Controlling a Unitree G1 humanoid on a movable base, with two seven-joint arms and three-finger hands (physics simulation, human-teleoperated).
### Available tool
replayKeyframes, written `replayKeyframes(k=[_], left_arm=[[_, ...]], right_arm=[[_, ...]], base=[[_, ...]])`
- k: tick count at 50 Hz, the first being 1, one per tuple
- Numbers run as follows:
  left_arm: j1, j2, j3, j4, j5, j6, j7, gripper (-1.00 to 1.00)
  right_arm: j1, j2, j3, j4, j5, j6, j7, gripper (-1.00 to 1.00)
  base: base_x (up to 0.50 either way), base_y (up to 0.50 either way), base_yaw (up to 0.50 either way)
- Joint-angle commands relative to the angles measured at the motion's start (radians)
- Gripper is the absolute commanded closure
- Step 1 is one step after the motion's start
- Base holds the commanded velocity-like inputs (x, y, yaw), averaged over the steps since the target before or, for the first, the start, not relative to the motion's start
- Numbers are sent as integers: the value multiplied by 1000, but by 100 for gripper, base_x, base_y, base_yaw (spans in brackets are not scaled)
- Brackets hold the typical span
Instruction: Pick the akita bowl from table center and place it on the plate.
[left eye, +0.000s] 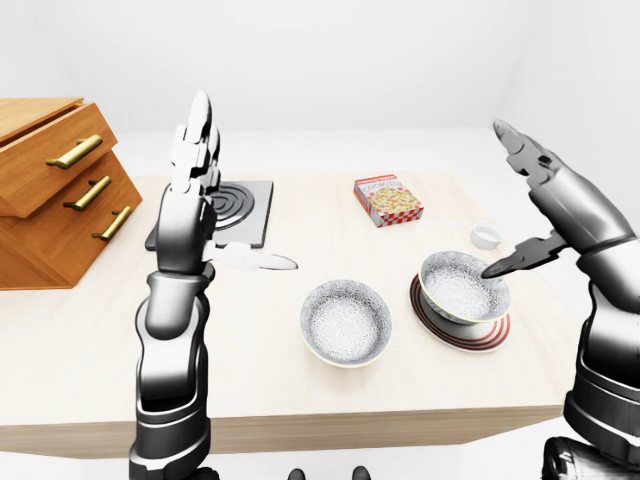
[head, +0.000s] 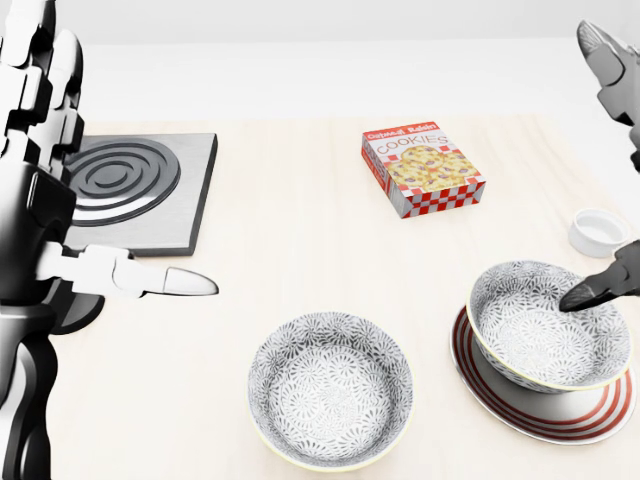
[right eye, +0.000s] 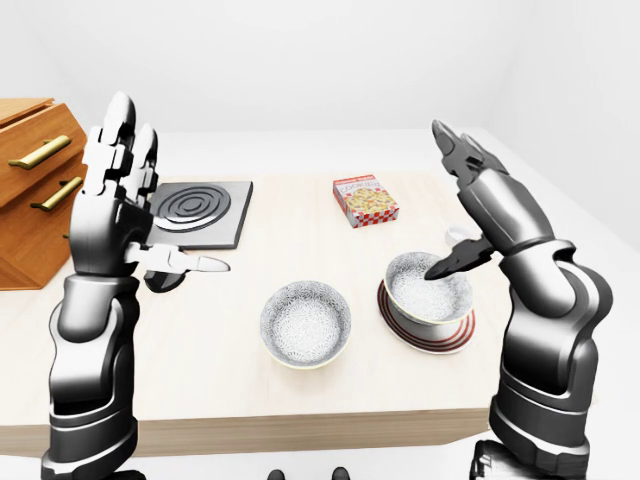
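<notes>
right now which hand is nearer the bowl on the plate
Right. The right hand is open just above the bowl on the plate, its thumb over the rim. The left hand is raised and open over the stove burner, far left.

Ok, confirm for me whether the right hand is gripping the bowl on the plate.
No, the right hand is open above the bowl sitting on the plate, with only one fingertip pointing over its rim.

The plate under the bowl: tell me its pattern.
Plate: white with red rings, clearest in the head view.
</notes>
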Motion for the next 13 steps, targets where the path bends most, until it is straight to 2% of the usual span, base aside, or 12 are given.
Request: replayKeyframes(k=[1, 6, 13], left_arm=[[-7, 1, 4, -41, -12, 0, 4, -100], [-17, 1, 3, -78, -22, 0, 8, -100], [-30, 0, -1, -77, -36, 0, 18, -100]], right_arm=[[-191, 97, 138, -127, 157, 0, -150, -100], [-178, 144, 181, -146, 243, 0, -254, -100], [-113, 226, 197, -168, 383, 0, -421, -100]], base=[[0, 0, 0], [0, 0, 0], [0, 0, 0]])
